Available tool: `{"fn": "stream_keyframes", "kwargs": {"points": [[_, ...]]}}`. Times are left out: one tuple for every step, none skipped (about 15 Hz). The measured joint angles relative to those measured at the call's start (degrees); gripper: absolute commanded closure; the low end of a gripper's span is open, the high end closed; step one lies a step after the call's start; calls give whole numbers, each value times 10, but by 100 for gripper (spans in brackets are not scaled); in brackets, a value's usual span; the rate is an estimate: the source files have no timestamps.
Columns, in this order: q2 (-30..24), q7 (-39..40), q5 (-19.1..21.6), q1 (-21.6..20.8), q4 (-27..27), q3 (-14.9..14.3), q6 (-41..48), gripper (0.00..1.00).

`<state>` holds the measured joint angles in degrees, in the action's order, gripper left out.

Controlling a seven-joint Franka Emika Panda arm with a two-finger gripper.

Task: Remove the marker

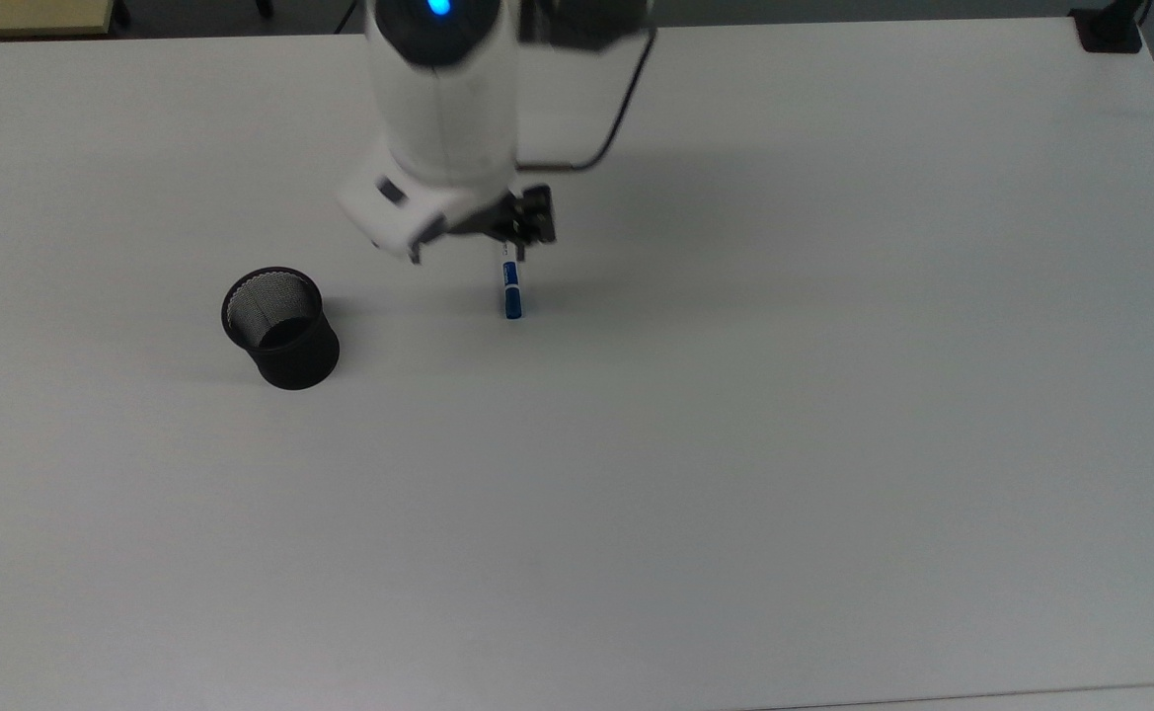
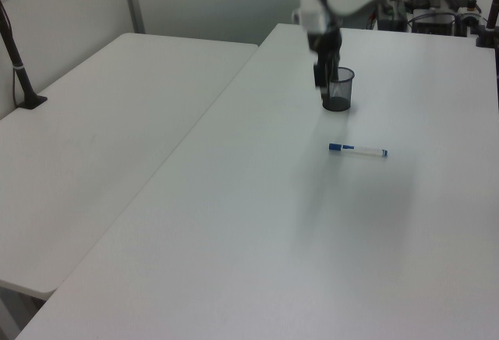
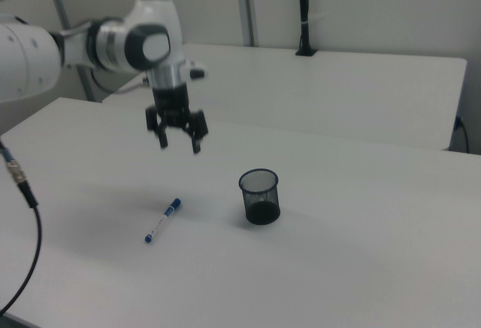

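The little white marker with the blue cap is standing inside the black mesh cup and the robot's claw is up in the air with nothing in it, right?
Not quite. The white marker with the blue cap lies flat on the white table, beside the black mesh cup and apart from it, as the right view shows. The rest holds: the gripper hangs open above, holding nothing.

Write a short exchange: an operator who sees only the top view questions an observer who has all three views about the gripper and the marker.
Operator: The arm blocks much of my top view. Is anything being held?
Observer: No. In the right view the gripper hangs open and empty, well above the table.
Operator: I see only part of the marker. How does the rest lie?
Observer: In the left view its whole length lies flat on the table, with a small blue end opposite the blue cap, apart from the black mesh cup.
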<state>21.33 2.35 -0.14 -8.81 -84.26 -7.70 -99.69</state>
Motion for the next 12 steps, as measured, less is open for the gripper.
{"fn": "stream_keyframes", "kwargs": {"points": [[-28,-11,-1,10,0,0,2,0],[-52,-25,-3,19,0,-1,6,0],[-75,-45,-5,26,-1,-1,13,0],[-93,-67,-6,31,-3,-1,22,0],[-111,-92,-7,35,-9,-1,34,0],[-125,-107,-9,35,-18,-1,40,0],[-132,-108,-14,36,-26,-1,41,0],[-135,-102,-19,40,-31,0,41,0],[-136,-88,-20,47,-33,0,41,0],[-136,-74,-20,54,-34,1,41,0],[-138,-66,-20,59,-34,1,41,0],[-140,-60,-20,63,-34,1,41,0]]}}
